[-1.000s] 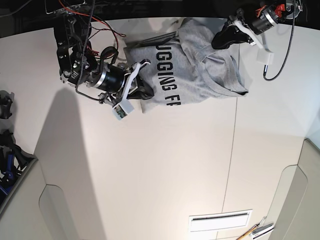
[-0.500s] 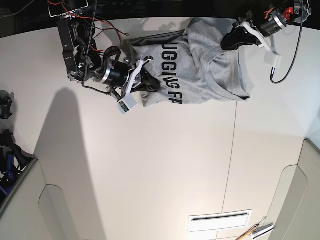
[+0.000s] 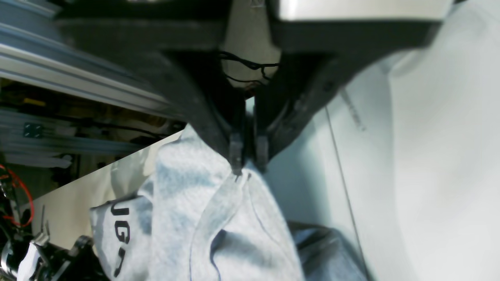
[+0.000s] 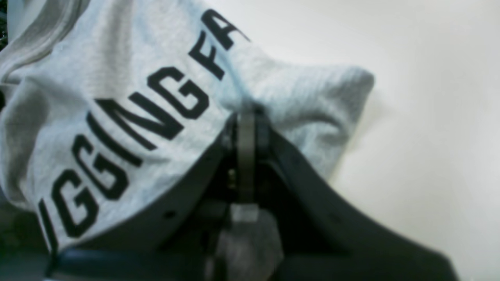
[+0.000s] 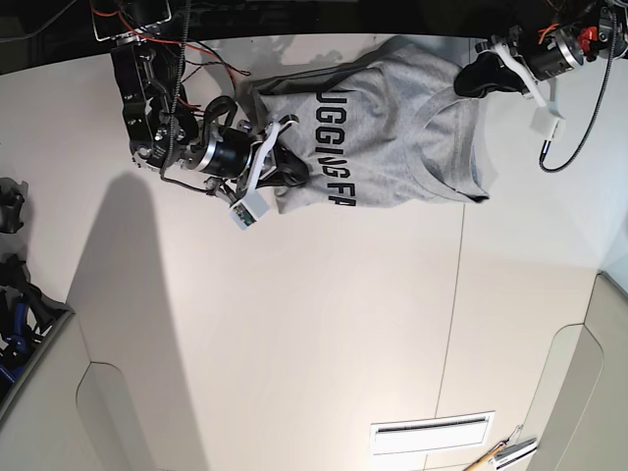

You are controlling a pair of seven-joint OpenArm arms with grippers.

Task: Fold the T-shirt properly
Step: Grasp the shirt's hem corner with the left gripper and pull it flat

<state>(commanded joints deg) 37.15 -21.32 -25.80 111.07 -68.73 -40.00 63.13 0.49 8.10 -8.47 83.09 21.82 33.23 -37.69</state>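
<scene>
At the far side of the desk [image 5: 294, 324], our left claw [image 3: 249, 166] is pressed together on a pinch of the T-shirt [image 5: 378, 137], at a spot beside a seam. Our right claw [image 4: 248, 125] has its tips brought together too, pushed into a fold of the same cloth just beside the lettering [image 4: 144, 105], and we see it nipping the fabric there.

Between and below the two claws the grey T-shirt lies bunched on the desk, near its far edge, drawn up in soft folds toward our left claw. The black letters run across the part nearer our right claw, and in the base view we can read "UGGING FA" in part. One corner of the cloth reaches out below our left claw, close to a thin seam line in the desk.

Farther out, we see a white slotted panel [image 5: 432, 434] at the near side of the desk, with a few thin tools [image 5: 505, 451] just beside it. Past the desk's left edge in the base view sit some dark and blue parts [image 5: 18, 329], too jumbled for us to name.
</scene>
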